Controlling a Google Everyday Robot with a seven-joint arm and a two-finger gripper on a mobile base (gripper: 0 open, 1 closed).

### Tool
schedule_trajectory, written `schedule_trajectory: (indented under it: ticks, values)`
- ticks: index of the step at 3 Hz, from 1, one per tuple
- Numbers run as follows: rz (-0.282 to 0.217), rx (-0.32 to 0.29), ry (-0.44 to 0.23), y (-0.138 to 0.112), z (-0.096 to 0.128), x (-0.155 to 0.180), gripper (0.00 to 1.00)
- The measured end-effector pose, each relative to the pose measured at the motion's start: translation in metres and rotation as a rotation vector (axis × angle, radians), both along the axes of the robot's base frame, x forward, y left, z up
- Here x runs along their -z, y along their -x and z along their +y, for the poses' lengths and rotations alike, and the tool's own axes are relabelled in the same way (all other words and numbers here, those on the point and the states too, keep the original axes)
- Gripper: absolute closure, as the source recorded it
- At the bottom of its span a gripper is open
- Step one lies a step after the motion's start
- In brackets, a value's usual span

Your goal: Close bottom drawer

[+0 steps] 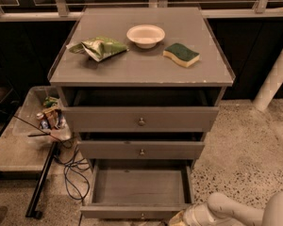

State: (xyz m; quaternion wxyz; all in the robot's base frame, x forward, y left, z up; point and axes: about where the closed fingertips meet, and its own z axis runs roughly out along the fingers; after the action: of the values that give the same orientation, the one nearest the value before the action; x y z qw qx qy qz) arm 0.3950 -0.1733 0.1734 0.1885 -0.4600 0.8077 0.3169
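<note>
The grey cabinet (141,69) has three drawers. The bottom drawer (139,186) is pulled far out and its inside is empty; its low front panel (127,212) with a small knob (142,216) lies at the lower edge of the view. My gripper (179,219) sits at the lower edge, right at the right end of that front panel, with the white arm (236,211) running off to the right. The middle drawer (141,150) and the top drawer (140,119) sit further in.
On the cabinet top lie a green chip bag (100,47), a white bowl (145,35) and a green sponge (181,54). A clear bin with cans (46,117) stands on a low table at left, above a black stand and cables (70,171). A white post (273,79) stands at right.
</note>
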Motion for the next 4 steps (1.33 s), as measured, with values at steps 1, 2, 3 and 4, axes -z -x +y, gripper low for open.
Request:
schedule_trajectory:
  ticks: [1,2,3,4]
  values:
    - [0.003,0.001,-0.002,0.0013,0.001,0.0027,0.82]
    - [0.003,0.001,-0.002,0.0013,0.001,0.0027,0.59]
    - [0.003,0.001,-0.002,0.0013,0.001,0.0027,0.36]
    - [0.003,0.001,-0.002,0.0013,0.0011,0.0028,0.12]
